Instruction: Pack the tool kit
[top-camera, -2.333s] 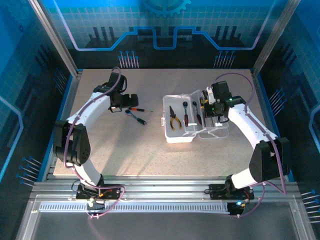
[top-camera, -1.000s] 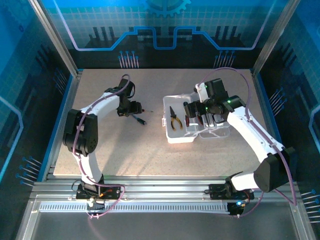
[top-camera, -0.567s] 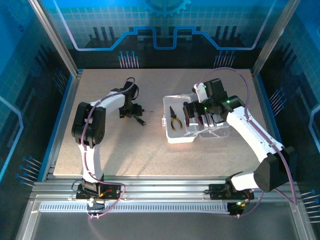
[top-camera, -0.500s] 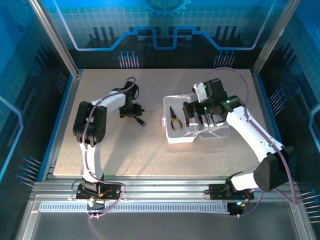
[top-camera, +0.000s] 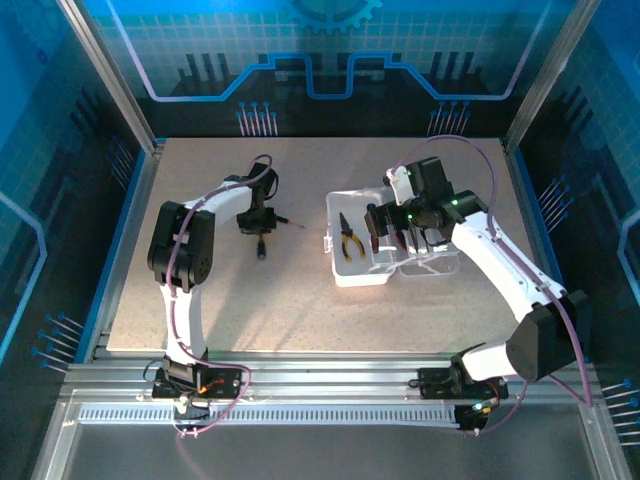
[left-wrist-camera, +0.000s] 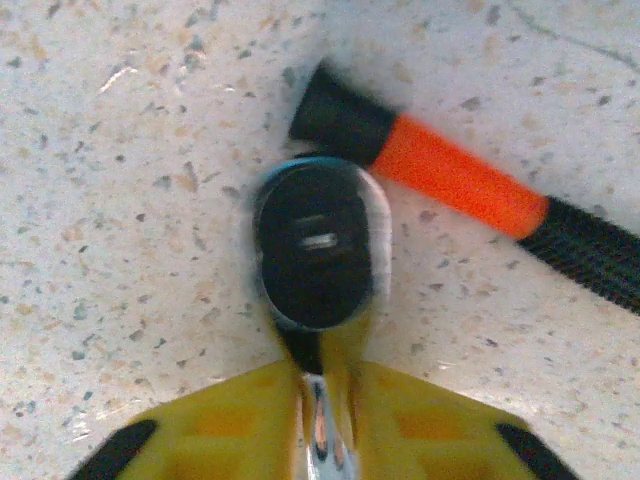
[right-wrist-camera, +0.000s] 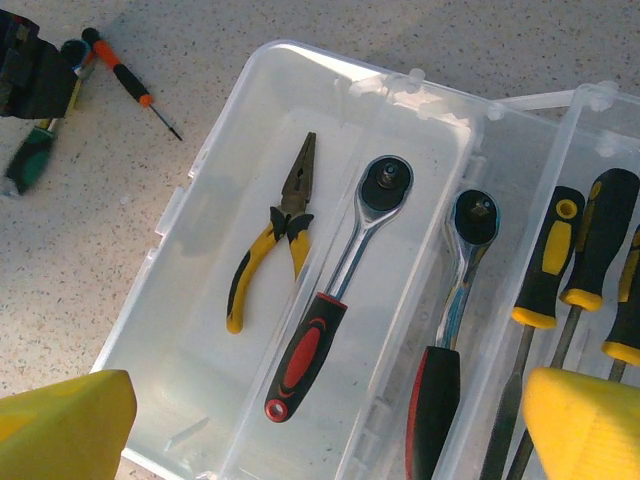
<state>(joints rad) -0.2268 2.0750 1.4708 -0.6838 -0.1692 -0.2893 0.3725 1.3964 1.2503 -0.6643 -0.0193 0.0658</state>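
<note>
Left wrist view, centre: my left gripper pinches the ratchet by its neck, screwdriver upper right. My right gripper gapes wide over the case.

Bare table lies between case and screwdriver.

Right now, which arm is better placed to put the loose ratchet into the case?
Left: left hand is closed on the ratchet beside the orange screwdriver; right hand hangs open over the case.

Robot lab cell: aluminium frame, blue circuit-print walls.
</note>
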